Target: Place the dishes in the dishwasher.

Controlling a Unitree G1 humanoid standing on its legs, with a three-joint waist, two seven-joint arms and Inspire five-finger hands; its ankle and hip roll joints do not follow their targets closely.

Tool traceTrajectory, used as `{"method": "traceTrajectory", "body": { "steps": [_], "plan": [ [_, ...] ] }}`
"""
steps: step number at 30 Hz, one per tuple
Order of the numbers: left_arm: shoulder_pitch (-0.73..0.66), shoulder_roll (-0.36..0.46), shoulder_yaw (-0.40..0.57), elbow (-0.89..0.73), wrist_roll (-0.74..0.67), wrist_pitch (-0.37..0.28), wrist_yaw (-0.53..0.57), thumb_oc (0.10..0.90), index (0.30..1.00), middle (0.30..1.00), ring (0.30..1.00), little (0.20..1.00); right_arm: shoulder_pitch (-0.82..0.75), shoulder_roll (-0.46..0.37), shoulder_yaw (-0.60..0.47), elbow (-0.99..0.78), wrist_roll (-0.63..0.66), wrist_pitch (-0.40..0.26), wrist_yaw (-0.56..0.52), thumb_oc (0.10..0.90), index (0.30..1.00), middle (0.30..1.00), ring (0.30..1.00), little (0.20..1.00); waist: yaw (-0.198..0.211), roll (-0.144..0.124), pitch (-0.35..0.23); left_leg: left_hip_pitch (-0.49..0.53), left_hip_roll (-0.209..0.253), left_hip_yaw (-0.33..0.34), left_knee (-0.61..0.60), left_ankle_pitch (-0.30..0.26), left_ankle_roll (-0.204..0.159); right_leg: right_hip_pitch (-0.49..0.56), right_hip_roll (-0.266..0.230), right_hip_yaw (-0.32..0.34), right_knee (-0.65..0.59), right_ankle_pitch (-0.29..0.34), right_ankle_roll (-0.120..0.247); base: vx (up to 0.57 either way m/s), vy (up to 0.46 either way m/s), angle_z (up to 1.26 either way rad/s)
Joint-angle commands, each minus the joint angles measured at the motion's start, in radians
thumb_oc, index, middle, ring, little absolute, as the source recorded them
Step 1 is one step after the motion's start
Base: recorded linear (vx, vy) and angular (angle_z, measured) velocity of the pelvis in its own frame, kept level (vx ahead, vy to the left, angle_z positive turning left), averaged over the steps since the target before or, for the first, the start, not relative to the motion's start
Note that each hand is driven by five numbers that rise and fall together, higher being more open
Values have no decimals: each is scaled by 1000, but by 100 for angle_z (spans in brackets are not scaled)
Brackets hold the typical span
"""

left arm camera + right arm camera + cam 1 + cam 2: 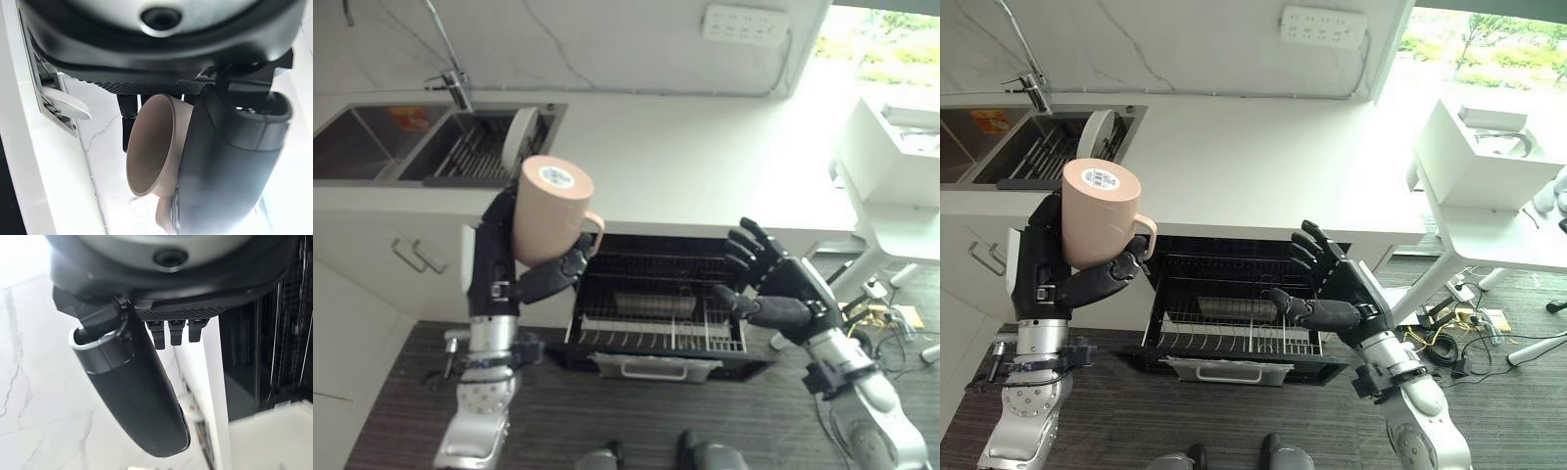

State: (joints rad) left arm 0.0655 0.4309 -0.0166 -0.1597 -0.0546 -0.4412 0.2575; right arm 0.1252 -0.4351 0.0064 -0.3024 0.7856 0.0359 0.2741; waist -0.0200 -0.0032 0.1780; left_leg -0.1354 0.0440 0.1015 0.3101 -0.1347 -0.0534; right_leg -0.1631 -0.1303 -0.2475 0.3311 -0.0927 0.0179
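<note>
A: Count of cups?
B: One mug. Matte peach ceramic, tapered cylinder, loop handle on one side, round sticker on the base. Held upside down, mouth facing downward, above the counter edge and to the left of the dishwasher opening.

A: Held how?
B: Gripped by left hand, thumb and fingers curled round the body and handle. Smooth plain inside of the mug seen in the left wrist view.

A: Other hand?
B: Right hand spread wide, fingers straight and fanned, holding nothing. Hovering over the right part of the pulled-out rack.

A: Rack details?
B: One wire rack, thin metal rods, rows of upright tines, seated in one black dishwasher under the white counter. One pale bar handle at the front of the rack. Something grey and ribbed lying inside the rack, too unclear to identify.

A: Anything else left to load?
B: One white round plate, standing on edge in a second wire rack inside the right basin of the steel sink. Two basins total. One chrome tap behind them.

A: Wall?
B: White marble-veined panel, one white multi-socket strip mounted on it.
</note>
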Motion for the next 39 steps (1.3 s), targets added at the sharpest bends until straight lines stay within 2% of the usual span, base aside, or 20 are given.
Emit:
{"method": "traceTrajectory", "body": {
  "steps": [1,5,10,24,30,39],
  "plan": [
    [-86,65,-19,-40,78,-73,27,400,300,300,300,300,-97,17,18,-43,103,-40,24,800,900,900,900,900,1,-18,-93,8,50,-13,-10,-29,-16,68,-8,81,-31,-56,117,15,23,7],
    [-111,72,-69,-11,130,-69,32,400,300,300,300,300,-129,32,68,-40,114,-25,35,800,900,900,900,900,6,-21,-97,17,48,-11,-10,-37,-9,71,-10,88,-31,-55,118,0,0,0],
    [-154,78,-151,12,181,-80,17,400,300,300,300,300,-194,42,135,-8,142,-10,-4,800,900,900,900,900,13,-23,-103,31,47,-9,-10,-52,-1,77,-7,98,-31,-58,118,9,-7,-11],
    [-211,85,-278,20,263,-74,24,400,300,300,300,300,-251,75,240,31,184,25,-92,800,900,900,900,900,15,-20,-113,48,49,-4,-10,-66,4,86,-2,104,-31,-63,119,1,-1,-1],
    [-225,88,-323,25,313,-60,41,400,300,300,300,300,-263,99,272,32,266,54,-141,800,900,900,900,900,15,-18,-115,46,49,-3,-10,-64,5,86,-1,102,-31,-63,117,0,0,0],
    [-239,102,-376,52,367,-52,58,400,300,300,300,300,-273,122,298,11,401,42,-163,800,900,900,900,900,17,-17,-113,47,49,-1,-10,-64,4,87,0,99,-31,-65,117,0,0,0]
  ]
}}
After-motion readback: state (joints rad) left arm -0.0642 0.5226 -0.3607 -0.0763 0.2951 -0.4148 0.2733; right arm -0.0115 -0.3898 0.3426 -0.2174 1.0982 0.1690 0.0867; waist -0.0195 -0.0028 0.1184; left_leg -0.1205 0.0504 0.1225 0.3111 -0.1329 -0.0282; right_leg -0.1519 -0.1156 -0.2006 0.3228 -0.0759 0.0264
